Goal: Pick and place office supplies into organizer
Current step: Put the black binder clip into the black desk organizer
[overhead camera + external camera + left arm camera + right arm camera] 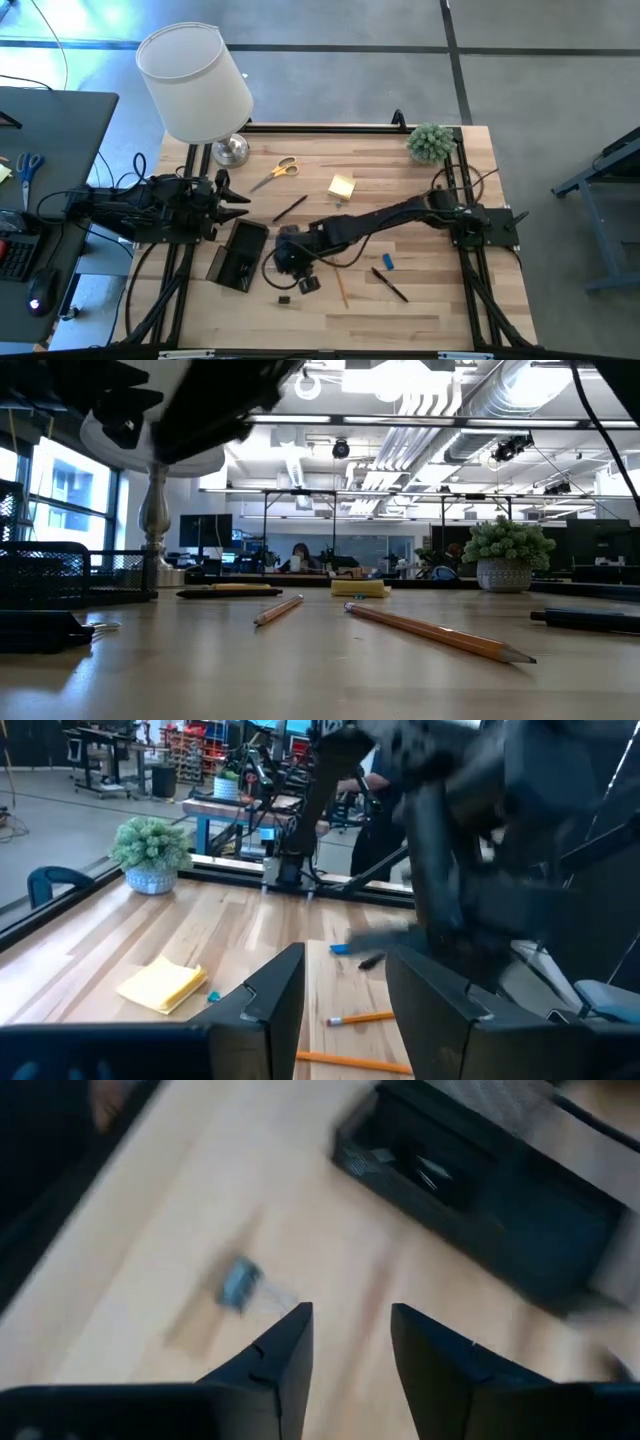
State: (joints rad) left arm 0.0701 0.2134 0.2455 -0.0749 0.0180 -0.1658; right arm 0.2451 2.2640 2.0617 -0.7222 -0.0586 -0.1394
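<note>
The black organizer lies left of the table's middle; its compartments show in the right wrist view. My right gripper hovers open above the table just right of it, nothing between its fingers, a small clip on the wood ahead. My left gripper waits open and level at the left, beyond the organizer's far end. On the table lie yellow scissors, a sticky-note pad, a black pen, a pencil, a blue piece and another pen.
A white-shaded lamp stands at the far left corner and a small green plant at the far right corner. A black frame rail runs along the far edge. Bare wood lies along the near edge.
</note>
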